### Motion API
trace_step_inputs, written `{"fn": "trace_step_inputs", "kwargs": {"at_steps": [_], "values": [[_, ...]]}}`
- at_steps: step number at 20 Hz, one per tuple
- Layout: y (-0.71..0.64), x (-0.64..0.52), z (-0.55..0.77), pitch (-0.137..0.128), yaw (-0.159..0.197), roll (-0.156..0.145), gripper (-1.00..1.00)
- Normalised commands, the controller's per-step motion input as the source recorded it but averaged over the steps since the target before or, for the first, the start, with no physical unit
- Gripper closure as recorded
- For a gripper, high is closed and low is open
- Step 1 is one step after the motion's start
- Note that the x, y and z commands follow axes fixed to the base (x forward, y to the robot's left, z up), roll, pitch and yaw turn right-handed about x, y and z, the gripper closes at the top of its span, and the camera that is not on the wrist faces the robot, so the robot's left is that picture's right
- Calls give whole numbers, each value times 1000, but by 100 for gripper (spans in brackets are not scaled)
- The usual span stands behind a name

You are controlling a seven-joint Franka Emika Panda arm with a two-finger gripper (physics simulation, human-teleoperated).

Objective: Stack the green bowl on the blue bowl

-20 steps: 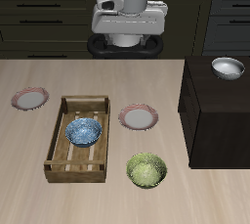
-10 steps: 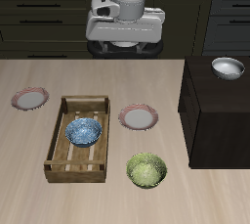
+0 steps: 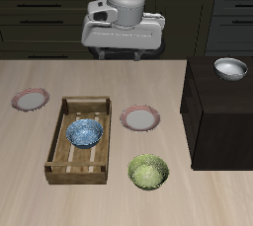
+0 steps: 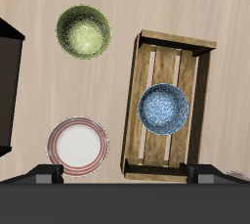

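Note:
The green bowl [image 3: 148, 171] stands on the table near the front edge, upright and empty; it also shows in the wrist view [image 4: 82, 32]. The blue bowl [image 3: 85, 132] sits inside a wooden slatted tray [image 3: 51, 153], and shows in the wrist view [image 4: 163, 109] within the tray [image 4: 176, 40]. My gripper [image 3: 123, 48] hangs high above the table's back edge, far from both bowls. In the wrist view the gripper [image 4: 125, 177] has its fingers wide apart with nothing between them.
A pink-rimmed plate [image 3: 140, 119] lies between the tray and a dark cabinet [image 3: 222, 112]; it also shows in the wrist view [image 4: 78, 144]. A second pink-rimmed plate [image 3: 31, 99] lies to the left of the tray. A white-grey bowl [image 3: 230, 68] stands on the cabinet.
My gripper has moved forward and drifted slightly sideways above the table's back edge. The bowls, plates and tray have not moved.

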Motion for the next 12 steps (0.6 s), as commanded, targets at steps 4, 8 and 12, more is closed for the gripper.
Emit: {"fn": "trace_step_inputs", "kwargs": {"at_steps": [4,8,12], "values": [[-61,266,54,-56,40,-27,-100],[32,354,-10,-16,26,-8,-100],[113,294,25,13,30,37,-100]]}}
